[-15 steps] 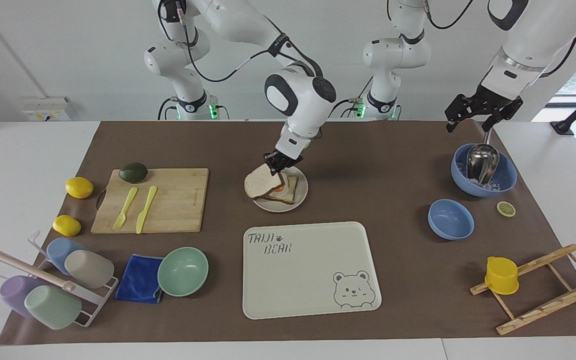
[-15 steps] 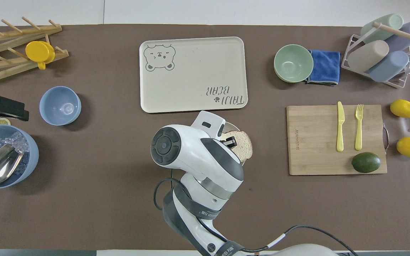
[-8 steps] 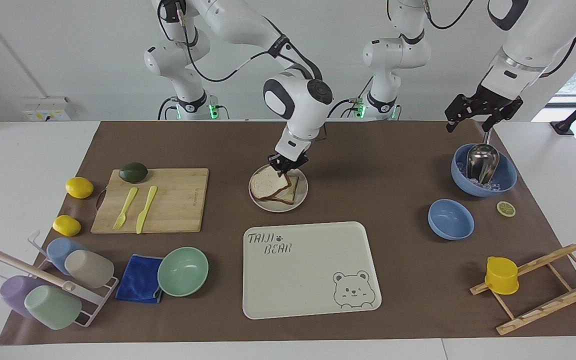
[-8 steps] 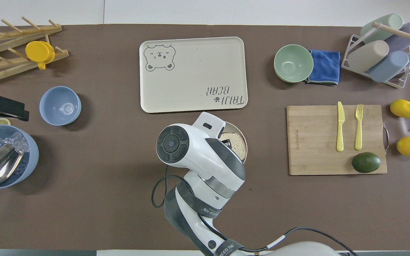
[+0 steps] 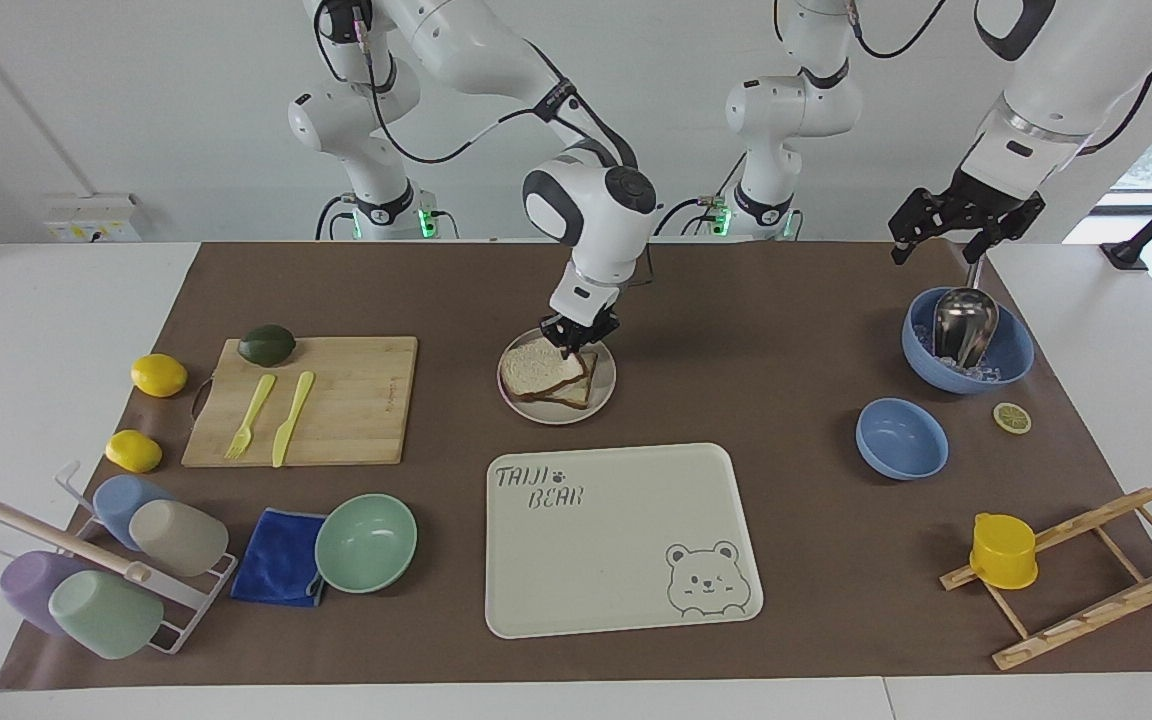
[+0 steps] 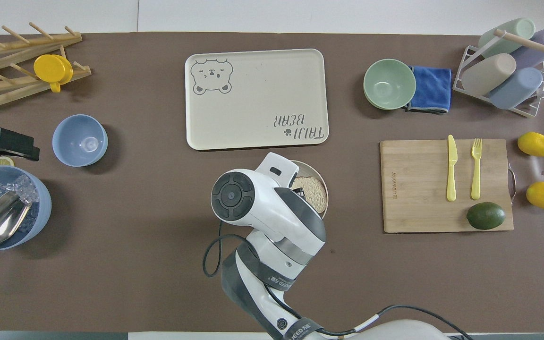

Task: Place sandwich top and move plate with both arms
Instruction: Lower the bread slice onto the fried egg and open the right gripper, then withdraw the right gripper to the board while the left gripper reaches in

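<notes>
Facing view: we see the right gripper (image 5: 571, 343) pointing down over the plate (image 5: 603, 392), fingers at the sandwich top (image 5: 538, 367), which lies tilted on the stack there. We see the left gripper (image 5: 966, 222) waiting over the blue bowl (image 5: 1011, 359), fingers spread.

White bread (image 5: 536, 367) w/ brown crust, beige-grey plate (image 5: 604, 392), cream tray (image 5: 616, 540) w/ bear drawing.

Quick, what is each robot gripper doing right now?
Right gripper: at the sandwich top on the plate; grip cannot be told.
Left gripper: open, holding nothing, waiting above the blue bowl.
</notes>
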